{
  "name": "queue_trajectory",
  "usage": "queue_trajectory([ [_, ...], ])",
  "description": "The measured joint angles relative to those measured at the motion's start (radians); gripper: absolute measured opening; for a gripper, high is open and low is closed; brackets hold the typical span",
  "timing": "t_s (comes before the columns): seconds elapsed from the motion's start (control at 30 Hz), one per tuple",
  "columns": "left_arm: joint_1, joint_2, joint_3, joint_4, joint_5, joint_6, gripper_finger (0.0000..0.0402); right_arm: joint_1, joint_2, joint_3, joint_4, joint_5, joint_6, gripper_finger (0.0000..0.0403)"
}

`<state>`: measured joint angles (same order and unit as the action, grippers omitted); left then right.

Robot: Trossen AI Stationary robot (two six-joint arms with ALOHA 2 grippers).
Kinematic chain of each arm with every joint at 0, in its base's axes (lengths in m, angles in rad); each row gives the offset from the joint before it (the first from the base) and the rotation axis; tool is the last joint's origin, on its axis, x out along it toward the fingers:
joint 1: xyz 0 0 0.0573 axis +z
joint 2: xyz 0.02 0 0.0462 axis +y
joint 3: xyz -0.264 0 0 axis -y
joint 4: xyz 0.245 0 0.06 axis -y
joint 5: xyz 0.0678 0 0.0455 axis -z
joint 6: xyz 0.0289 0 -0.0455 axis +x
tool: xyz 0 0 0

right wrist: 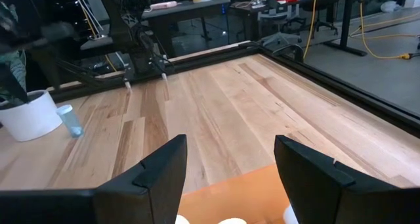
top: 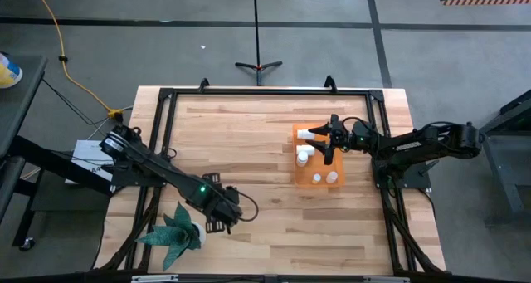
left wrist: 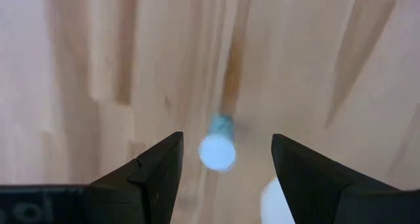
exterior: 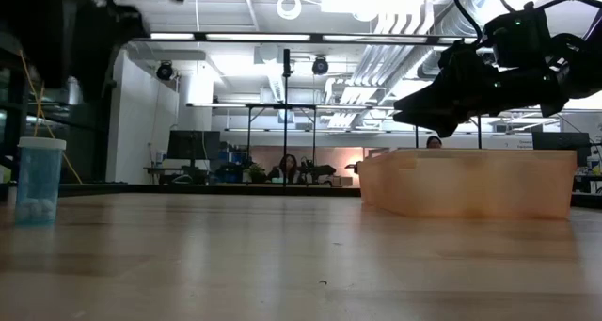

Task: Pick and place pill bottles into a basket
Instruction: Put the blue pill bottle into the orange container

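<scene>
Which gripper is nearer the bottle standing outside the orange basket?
Left. The left gripper hangs open directly above that bottle by the potted plant. The right gripper is open over the basket, far across the table.

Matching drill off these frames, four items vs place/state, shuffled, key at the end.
Items:
1. left gripper
2. right gripper
3. basket
4. potted plant

Places/states:
A. orange, on the table's right half, with white bottles inside
B. open, above a lone bottle standing on the wood
C. near the table's front left corner
D. open, over the basket

Pairs: 1-B, 2-D, 3-A, 4-C
</scene>
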<state>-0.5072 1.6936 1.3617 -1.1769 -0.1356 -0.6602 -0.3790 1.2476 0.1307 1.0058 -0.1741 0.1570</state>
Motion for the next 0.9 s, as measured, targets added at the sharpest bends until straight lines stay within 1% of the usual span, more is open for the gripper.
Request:
queue_trajectory([
  [0.07,0.001,0.000,-0.035,0.004,0.021,-0.024,0.0266,0.000,0.000,0.000,-0.002,0.000,0.000,0.0220],
  [0.2,0.003,0.000,-0.112,0.009,0.022,-0.048,0.0266,0.000,0.000,0.000,-0.004,0.000,-0.001,0.0220],
  [0.33,0.003,-0.003,-0.164,0.066,0.058,-0.047,0.0266,0.000,0.000,0.000,-0.007,0.000,-0.001,0.0220],
  [0.4,0.002,-0.005,-0.174,0.076,0.069,-0.046,0.0266,0.000,0.000,0.000,-0.008,0.000,0.000,0.0220],
  [0.7,0.002,0.002,-0.180,0.077,0.055,-0.017,0.0266,0.000,0.000,0.000,-0.008,0.002,-0.001,0.0220],
  [0.77,0.003,0.001,-0.180,0.077,0.046,-0.006,0.0266,0.000,0.000,0.000,-0.008,0.002,-0.001,0.0220],
  [0.9,0.003,0.001,-0.180,0.070,-0.061,0.030,0.0266,0.000,0.000,0.000,-0.012,0.002,-0.001,0.0220],
])
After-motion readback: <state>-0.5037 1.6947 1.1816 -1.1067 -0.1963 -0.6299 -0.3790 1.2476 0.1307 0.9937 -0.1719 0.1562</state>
